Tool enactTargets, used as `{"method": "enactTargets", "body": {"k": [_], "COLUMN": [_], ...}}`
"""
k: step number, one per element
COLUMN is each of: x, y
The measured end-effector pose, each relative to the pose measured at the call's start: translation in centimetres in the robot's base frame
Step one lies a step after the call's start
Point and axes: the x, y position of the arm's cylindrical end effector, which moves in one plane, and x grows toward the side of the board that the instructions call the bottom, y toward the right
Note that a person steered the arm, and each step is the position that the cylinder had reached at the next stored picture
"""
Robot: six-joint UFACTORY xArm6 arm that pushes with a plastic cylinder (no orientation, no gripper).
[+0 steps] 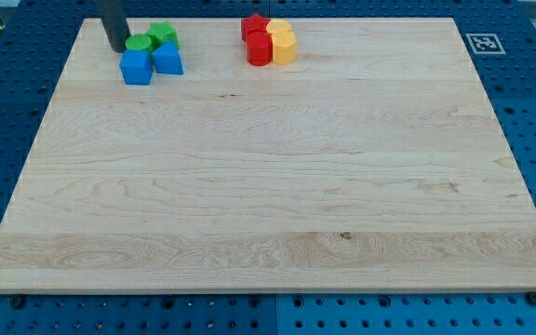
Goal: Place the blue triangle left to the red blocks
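**Tip beside the blue and green cluster, far corner of the board**

At the board's (268, 186) top left, about 11 o'clock from its centre, my tip (116, 46) touches down just at 9 o'clock of a green round block (139, 43). The rod is a plain pusher with no jaws, and it holds nothing. A second green block (163, 35) sits at 3 o'clock of the first. Below them lie a blue cube (137, 67) and, at its 3 o'clock and touching it, the blue triangle (167, 60). Well apart, toward 12 o'clock of the board, two red blocks (256, 39) stand pressed against two yellow blocks (283, 43). A printed marker (481, 43) occupies the top right corner.
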Motion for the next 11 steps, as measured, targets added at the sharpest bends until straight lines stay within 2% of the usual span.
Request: {"method": "enactTargets", "body": {"k": [1, 3, 4, 5, 7, 10, 11], "x": [0.1, 5.0, 8.8, 8.5, 3.1, 2.6, 0.1], "y": [-1.6, 2.3, 6.7, 6.9, 5.1, 11.9, 11.1]}}
